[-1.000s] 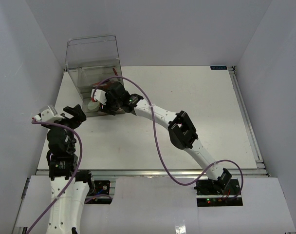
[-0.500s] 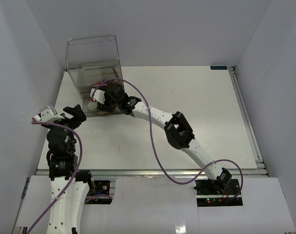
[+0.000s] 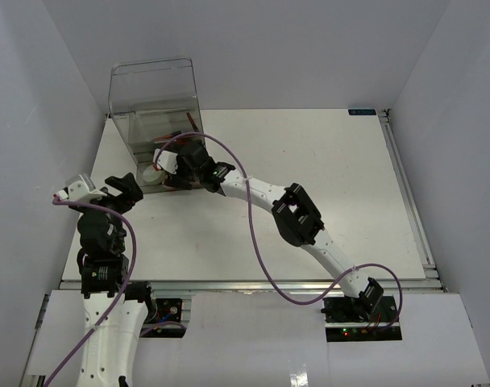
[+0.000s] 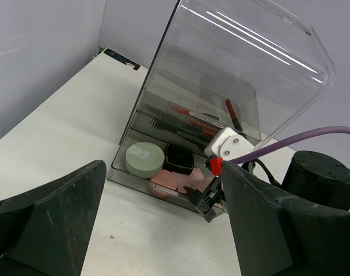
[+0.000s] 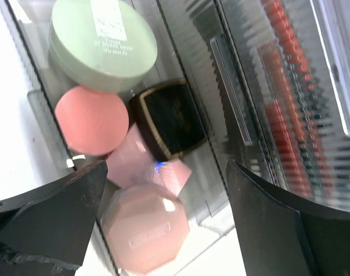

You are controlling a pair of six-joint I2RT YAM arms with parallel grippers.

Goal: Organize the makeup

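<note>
- We list the left arm [image 3: 108, 330]: white tubular links, black joint housings.
- We list the right arm [image 3: 257, 189]: matching white links, with a blocky black elbow joint [image 3: 300, 216].
- We note a purple cable [image 3: 261, 258] looped along each arm.
- We note a white plate [image 4: 231, 144] on the right wrist, with two screws and a red tab.
- We record matte black, wedge-shaped fingers [image 5: 48, 218] on both wrists.

- The grey-green round jar [image 5: 103, 43] carried a pale strip label [image 5: 109, 26] across its lid in my right wrist view. It had a few lines of small print, too blurred for me to read.
- The pink compact [image 5: 145, 236] had two short lines stamped on its lid, and the letters were not legible.
- A small dark tag [image 3: 362, 112] with light-blue marks sat at the far edge of the table [image 3: 309, 161], too small to read.
</note>
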